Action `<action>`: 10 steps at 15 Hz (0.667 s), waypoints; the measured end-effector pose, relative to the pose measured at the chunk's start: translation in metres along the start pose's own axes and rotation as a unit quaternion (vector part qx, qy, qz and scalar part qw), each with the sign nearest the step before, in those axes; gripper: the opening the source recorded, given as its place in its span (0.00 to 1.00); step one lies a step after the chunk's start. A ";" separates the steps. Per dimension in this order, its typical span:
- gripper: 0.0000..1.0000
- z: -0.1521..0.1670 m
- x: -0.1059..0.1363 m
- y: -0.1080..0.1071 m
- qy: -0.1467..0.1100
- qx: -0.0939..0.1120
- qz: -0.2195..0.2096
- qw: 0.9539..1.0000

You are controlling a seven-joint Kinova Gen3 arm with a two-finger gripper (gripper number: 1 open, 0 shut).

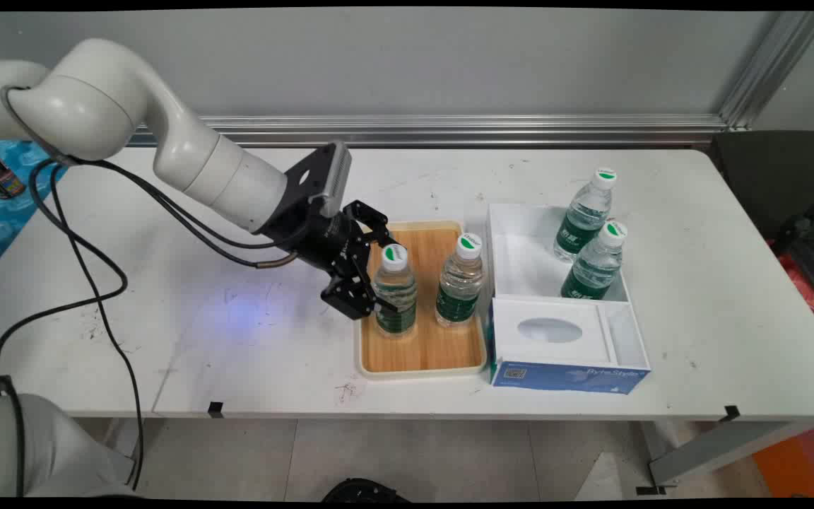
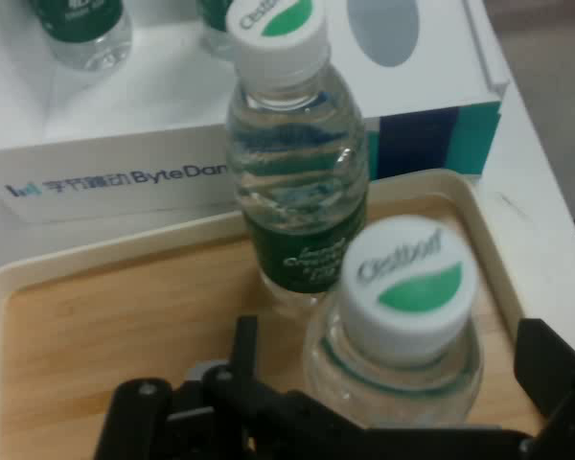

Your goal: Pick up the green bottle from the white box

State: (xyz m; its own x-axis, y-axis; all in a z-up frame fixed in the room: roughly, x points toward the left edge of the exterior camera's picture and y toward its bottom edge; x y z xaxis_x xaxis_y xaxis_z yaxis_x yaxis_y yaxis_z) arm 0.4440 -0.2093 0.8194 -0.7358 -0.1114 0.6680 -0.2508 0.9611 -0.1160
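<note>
While the main view shows the gripper (image 1: 372,272) reaching in from the left, its fingers straddle the left water bottle (image 1: 395,290), standing upright on the wooden tray (image 1: 422,353) beside a second bottle (image 1: 460,281). From the hand view, the left bottle (image 2: 402,326) sits between the spread fingers (image 2: 551,369); they do not clamp it.

Second bottle (image 1: 459,280) just beside the near bottle (image 1: 394,290); seemingly narrow gap between.
</note>
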 end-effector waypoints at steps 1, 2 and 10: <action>1.00 -0.003 0.001 -0.001 -0.002 0.001 -0.002 1.000; 1.00 -0.005 0.002 -0.001 -0.004 0.001 -0.003 1.000; 1.00 -0.054 -0.001 -0.020 -0.085 0.015 -0.021 0.996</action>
State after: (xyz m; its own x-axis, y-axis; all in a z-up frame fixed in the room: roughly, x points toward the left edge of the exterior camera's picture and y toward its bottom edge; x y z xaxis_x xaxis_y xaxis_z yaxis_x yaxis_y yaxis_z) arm 0.4834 -0.2145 0.8607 -0.8194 -0.1942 0.5393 -0.3002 0.9469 -0.1152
